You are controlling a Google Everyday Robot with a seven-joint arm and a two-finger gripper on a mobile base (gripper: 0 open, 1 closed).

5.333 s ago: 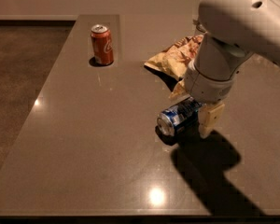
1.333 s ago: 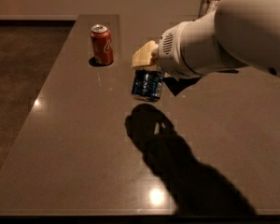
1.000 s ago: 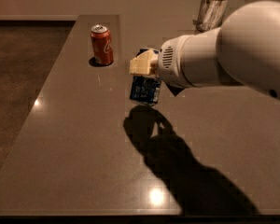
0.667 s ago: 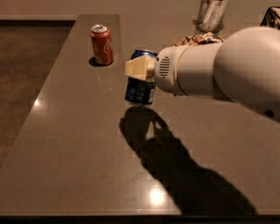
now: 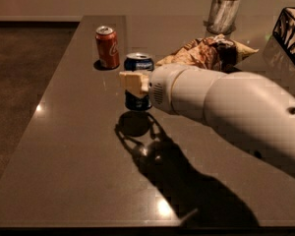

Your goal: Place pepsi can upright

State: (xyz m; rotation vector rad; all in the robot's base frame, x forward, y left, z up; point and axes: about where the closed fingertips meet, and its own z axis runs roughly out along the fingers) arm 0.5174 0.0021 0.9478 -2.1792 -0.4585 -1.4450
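pepsi can [image 5: 138, 63] upright, midsection hidden | jaws clamped there | far jaw unseen

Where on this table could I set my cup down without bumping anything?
The near-left stretch of the table, in front of the red can, is bare. Crowded at back right: crumpled bag, glass, wire basket. The gripper holds the pepsi can mid-table; the arm covers the near right.

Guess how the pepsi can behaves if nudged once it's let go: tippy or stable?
Likely stable: the pepsi can is upright in the gripper, near the red can. Its tall narrow shape could tip under a high sideways push. On its side it would probably roll on the glossy table.
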